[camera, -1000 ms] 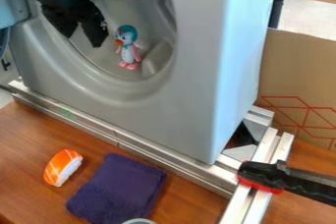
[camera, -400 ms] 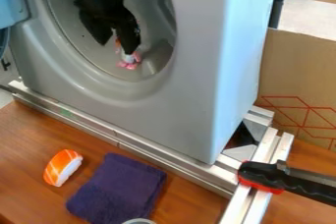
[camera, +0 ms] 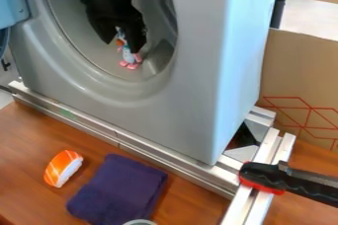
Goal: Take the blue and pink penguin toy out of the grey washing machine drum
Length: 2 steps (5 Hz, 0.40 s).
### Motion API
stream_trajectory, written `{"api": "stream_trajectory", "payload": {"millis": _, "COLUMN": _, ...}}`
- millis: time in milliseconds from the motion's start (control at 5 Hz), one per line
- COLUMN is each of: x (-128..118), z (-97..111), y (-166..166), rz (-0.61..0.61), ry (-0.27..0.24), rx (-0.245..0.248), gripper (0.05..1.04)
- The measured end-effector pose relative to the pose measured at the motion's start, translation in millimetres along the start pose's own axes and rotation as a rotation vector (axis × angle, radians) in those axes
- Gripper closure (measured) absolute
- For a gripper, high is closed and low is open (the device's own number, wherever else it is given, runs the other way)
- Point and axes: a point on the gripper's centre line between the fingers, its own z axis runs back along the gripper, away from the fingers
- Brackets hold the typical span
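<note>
The black gripper [camera: 124, 44] hangs inside the round opening of a grey washing machine [camera: 165, 115], its two fingers apart. A small penguin figure [camera: 129, 57] with pink feet stands in the drum just behind and between the fingertips; its head is mostly hidden by the gripper. Whether the fingers touch it, I cannot tell. On the wooden table in front lie an orange and white sushi toy [camera: 63, 168] and, to its right, a folded purple cloth [camera: 119, 189].
A metal rail [camera: 125, 142] runs along the machine's base. At the right, a black and red clamp [camera: 267, 177] sits on metal bars. The blue-grey door [camera: 12, 2] stands swung out at the left. A cardboard panel [camera: 300, 81] is behind on the right.
From the upper left, the gripper has moved right and down to the penguin, now covering most of its head. The sushi toy and cloth stay where they were.
</note>
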Motion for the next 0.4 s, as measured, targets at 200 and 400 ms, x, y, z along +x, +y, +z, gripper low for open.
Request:
{"api": "stream_trajectory", "payload": {"millis": 200, "x": 0.8, "z": -5.0, "y": 1.9, "rz": 0.007, "ry": 0.010, "rx": 0.001, "gripper": 0.079}}
{"api": "stream_trajectory", "payload": {"millis": 400, "x": 0.4, "z": -7.3, "y": 2.5, "rz": 0.009, "ry": 0.017, "rx": -0.001, "gripper": 0.079}}
